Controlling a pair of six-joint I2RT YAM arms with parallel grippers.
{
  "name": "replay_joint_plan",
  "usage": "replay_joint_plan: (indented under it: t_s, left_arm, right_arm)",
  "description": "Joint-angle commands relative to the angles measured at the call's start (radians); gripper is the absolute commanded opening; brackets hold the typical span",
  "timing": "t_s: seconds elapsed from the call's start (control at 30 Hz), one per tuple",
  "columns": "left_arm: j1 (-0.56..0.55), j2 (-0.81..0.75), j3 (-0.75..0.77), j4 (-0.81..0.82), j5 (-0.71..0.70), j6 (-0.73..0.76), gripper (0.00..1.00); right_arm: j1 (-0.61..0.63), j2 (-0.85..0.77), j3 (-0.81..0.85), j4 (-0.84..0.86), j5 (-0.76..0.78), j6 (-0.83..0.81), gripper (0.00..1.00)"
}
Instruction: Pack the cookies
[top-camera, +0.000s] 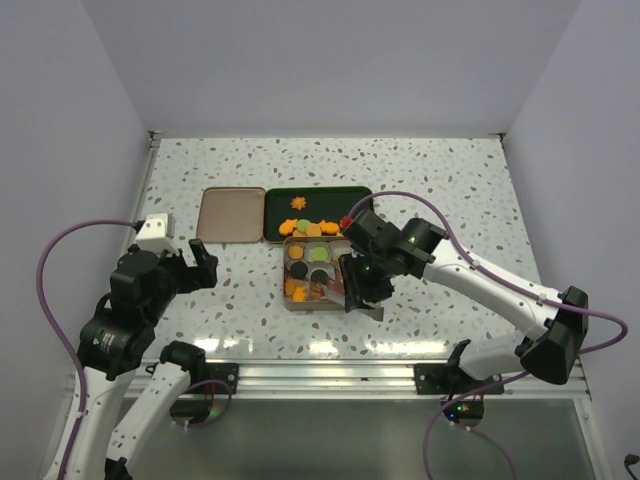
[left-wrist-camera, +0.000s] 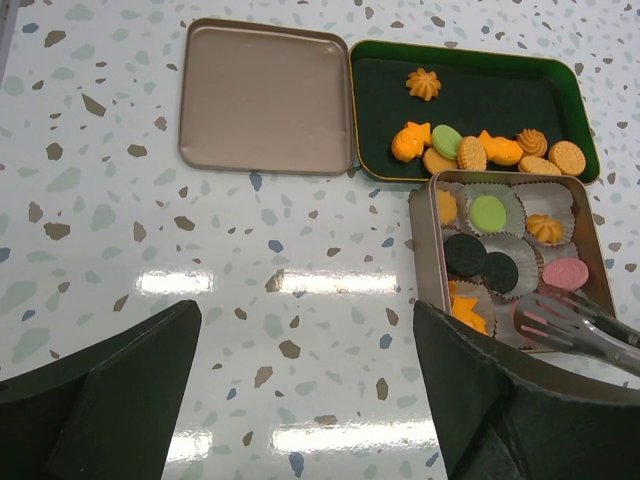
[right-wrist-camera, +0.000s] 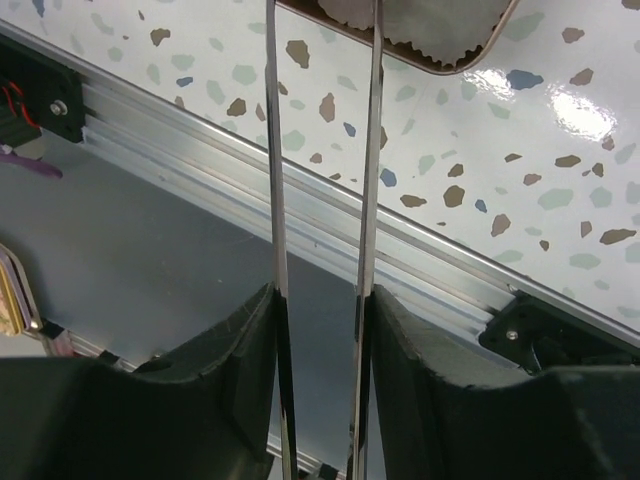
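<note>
At the left, the left gripper hovers over the speckled table with its jaws spread wide and nothing between them. Ahead of it a tan lid lies flat just beside the dark green tray. The cookies lie partly in that tray, one orange flower alone and a cluster along its near edge, and partly in the paper cups of the tan tin just below, where the right gripper, clamped on metal tongs, holds their tips over the near right corner.
</note>
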Motion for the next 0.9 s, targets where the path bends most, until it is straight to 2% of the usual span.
replay_joint_plan:
  t_s: [0.0,0.07,0.23,0.4,0.53,0.73,0.87]
  left_arm:
    - [-0.007,-0.004,0.008,0.028,-0.001,0.004,0.93]
    - [-0.007,-0.004,0.008,0.028,-0.001,0.004,0.93]
    - [-0.006,-0.001,0.008,0.028,-0.001,0.004,0.93]
    - [-0.007,-0.001,0.008,0.028,-0.002,0.003,0.93]
    - [-0.007,-0.001,0.008,0.028,-0.004,0.004,0.93]
    - [-0.006,-0.002,0.008,0.028,-0.002,0.004,0.93]
    - [-0.006,-0.001,0.008,0.028,-0.002,0.004,0.93]
  right_arm:
    - [0.003,-0.02,-0.001,-0.028,0.05,0.008,0.41]
    - [0.003,-0.017,0.008,-0.036,0.067,0.011,0.47]
    - [0.003,0.003,0.071,-0.051,0.089,0.004,0.52]
    - [0.003,0.021,0.156,-0.068,0.092,0.001,0.52]
    - [0.002,0.061,0.314,-0.095,0.118,-0.007,0.53]
    - [-0.023,0.228,0.528,-0.12,0.167,-0.074,0.54]
    - [-0.092,0.361,0.65,-0.103,0.178,-0.102,0.54]
